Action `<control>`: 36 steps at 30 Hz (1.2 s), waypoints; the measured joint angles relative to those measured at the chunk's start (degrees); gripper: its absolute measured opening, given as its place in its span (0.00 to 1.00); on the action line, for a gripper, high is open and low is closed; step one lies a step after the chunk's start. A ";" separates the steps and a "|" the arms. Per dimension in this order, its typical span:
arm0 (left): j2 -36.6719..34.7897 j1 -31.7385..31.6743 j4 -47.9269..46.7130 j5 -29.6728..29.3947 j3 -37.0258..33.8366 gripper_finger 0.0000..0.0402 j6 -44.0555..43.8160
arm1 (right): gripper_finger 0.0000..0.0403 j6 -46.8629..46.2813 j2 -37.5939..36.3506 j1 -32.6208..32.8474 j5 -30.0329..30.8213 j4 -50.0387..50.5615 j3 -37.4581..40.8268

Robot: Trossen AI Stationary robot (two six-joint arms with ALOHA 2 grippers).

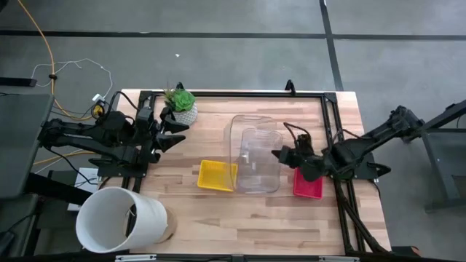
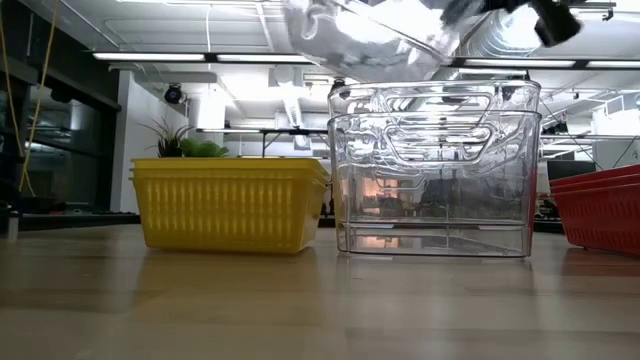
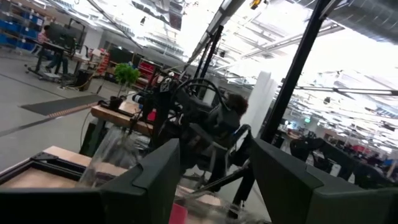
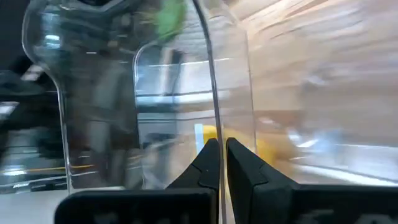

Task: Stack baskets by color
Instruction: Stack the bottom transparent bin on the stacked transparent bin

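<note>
Clear basket (image 1: 251,135) pinched in right hand (image 1: 280,154), raised over clear stack (image 2: 432,170). Left hand (image 1: 175,135) spread, idle near plant (image 1: 180,103)

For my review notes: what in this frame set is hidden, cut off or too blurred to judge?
- Low view: the lifted clear basket is cut off by the top edge; the right hand holding it is mostly out of frame.
- Low view: the red basket is cut by the right edge.
- Right wrist view: the yellow basket is blurred behind clear plastic.
- High view: how many clear baskets are nested is unclear.
</note>
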State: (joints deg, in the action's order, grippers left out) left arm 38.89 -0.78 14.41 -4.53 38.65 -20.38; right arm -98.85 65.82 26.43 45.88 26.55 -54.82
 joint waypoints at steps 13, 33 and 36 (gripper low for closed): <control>0.00 0.00 -0.01 0.08 0.00 0.46 0.00 | 0.00 -10.75 4.62 -1.44 -8.58 40.10 -18.90; 0.00 0.00 -0.02 0.10 0.00 0.46 0.00 | 0.00 -20.26 11.98 -3.16 -12.06 45.23 -17.42; 0.00 -0.02 -0.02 0.09 0.00 0.46 -0.02 | 0.00 -19.31 11.98 -3.61 -12.16 44.50 -17.42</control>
State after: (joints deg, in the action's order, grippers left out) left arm 38.89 -0.80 14.39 -4.43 38.65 -20.40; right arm -118.16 77.80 22.82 33.72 71.05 -72.25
